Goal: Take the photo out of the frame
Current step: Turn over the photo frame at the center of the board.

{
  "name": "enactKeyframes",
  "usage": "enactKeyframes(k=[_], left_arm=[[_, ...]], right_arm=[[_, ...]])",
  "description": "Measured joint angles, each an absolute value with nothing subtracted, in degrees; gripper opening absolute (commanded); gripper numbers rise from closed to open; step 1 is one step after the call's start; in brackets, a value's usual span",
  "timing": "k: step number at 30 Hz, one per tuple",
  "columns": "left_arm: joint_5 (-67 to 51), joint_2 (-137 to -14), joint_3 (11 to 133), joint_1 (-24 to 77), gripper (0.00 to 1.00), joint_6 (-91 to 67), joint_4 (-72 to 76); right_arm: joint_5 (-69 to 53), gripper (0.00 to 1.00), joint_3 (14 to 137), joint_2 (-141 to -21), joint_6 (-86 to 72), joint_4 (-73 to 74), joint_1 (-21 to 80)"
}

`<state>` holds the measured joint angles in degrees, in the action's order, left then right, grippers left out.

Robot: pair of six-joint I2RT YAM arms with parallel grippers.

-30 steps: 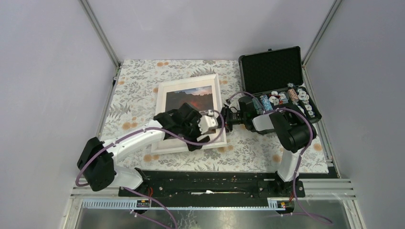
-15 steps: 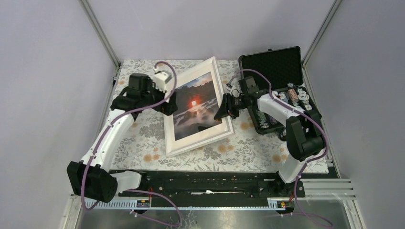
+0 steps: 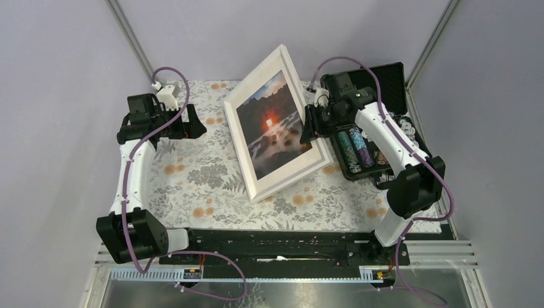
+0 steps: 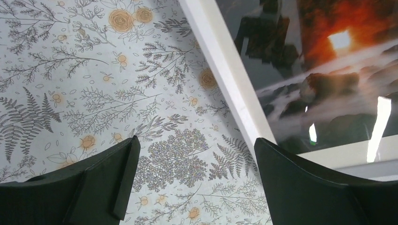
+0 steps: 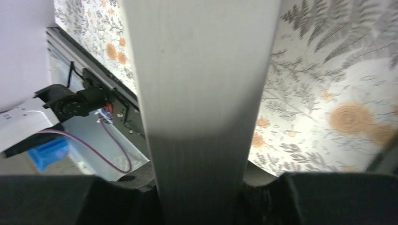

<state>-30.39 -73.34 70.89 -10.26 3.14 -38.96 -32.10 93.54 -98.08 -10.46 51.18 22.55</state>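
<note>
The right end effector (image 3: 309, 131) is clamped on the right-hand edge of the frame (image 3: 256, 81), a smooth white rectangular moulding tilted up off the surface (image 3: 192, 179), with the glossy photo (image 3: 277, 125) inside. That edge blocks most of its wrist view. The left end effector (image 3: 194, 126), jaws spread wide and empty, hovers over floral cloth left of the frame; glare hides parts of the print.

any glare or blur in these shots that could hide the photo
Left wrist: the photo carries white glare streaks near its right side and a dark reflection at the top. Right wrist: the frame edge sits close to the lens, a featureless band shaded lower down, with the cloth slightly soft behind. Top external: even light, sharp, no glare.
</note>
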Motion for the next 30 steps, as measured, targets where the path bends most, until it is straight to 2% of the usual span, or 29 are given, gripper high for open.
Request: enactKeyframes(k=[5,10,21,25,30], left_arm=[[-32.36,-74.46,70.91,-12.49,0.99,3.11,-39.29],[-33.26,-75.59,72.42,-14.63,0.99,3.18,-40.71],[-37.15,-81.03,78.13,-23.81,0.99,3.11,-43.51],[-39.00,-83.92,82.21,-27.77,0.99,3.07,-44.18],[-40.99,-85.62,84.53,-30.59,0.99,3.14,-44.34]], right_arm=[[-26.85,0.00,101.36,-98.10,-4.36,55.18,23.57],[-16.86,0.00,106.41,-97.82,2.33,54.78,29.06],[-5.02,0.00,107.85,-95.04,18.11,49.91,43.40],[0.12,0.00,108.97,-95.46,24.47,47.53,45.34],[13.96,0.00,109.95,-99.46,33.12,41.71,44.40]])
